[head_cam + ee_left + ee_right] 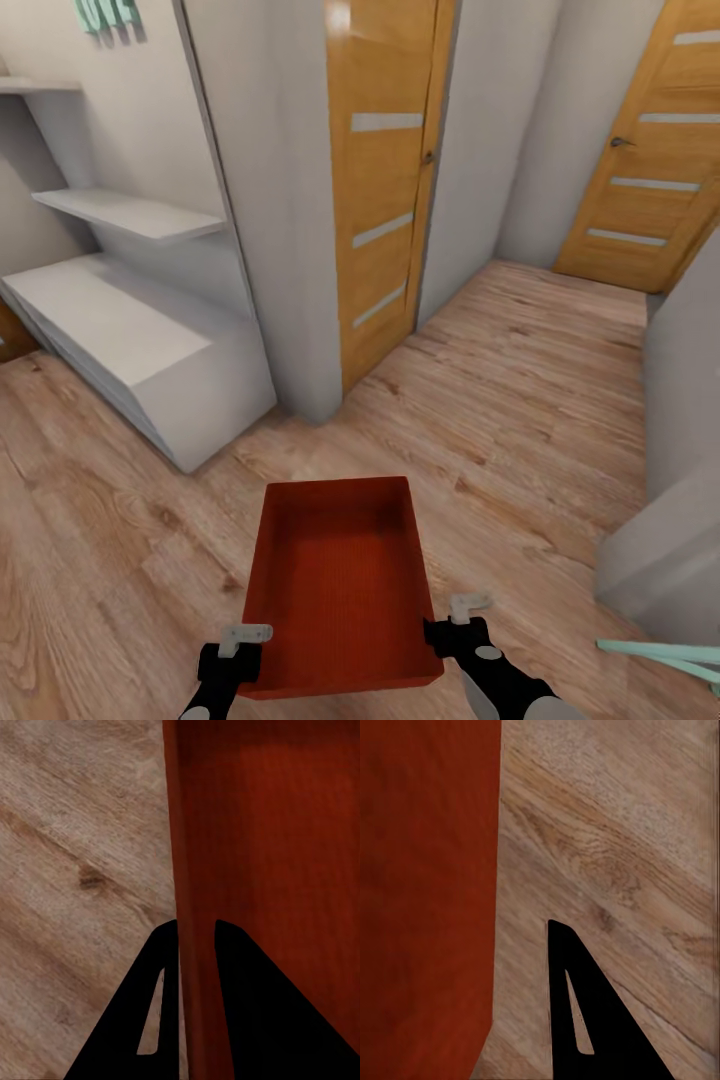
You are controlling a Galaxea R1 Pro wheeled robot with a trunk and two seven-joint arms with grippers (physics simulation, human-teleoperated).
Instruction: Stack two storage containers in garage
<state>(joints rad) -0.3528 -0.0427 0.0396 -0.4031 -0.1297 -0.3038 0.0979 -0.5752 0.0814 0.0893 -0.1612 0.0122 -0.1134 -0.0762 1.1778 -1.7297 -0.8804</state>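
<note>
Above wood floor (520, 400): empty storage container (340, 580), left gripper (196, 945) clamping wall; right gripper (452, 628) jaws unclear.

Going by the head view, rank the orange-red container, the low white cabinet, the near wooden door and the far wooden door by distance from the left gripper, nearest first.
1. Orange-red container: at the left gripper, its wall between the gripper's fingers.
2. Low white cabinet: ahead, to the left.
3. Near wooden door: straight ahead, past the white wall corner.
4. Far wooden door: farthest, at the corridor's end on the right.

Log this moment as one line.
orange-red rectangular plastic tub | carried over wood-plank floor | left pincer clamps wall | right pincer at rim | hallway
</note>
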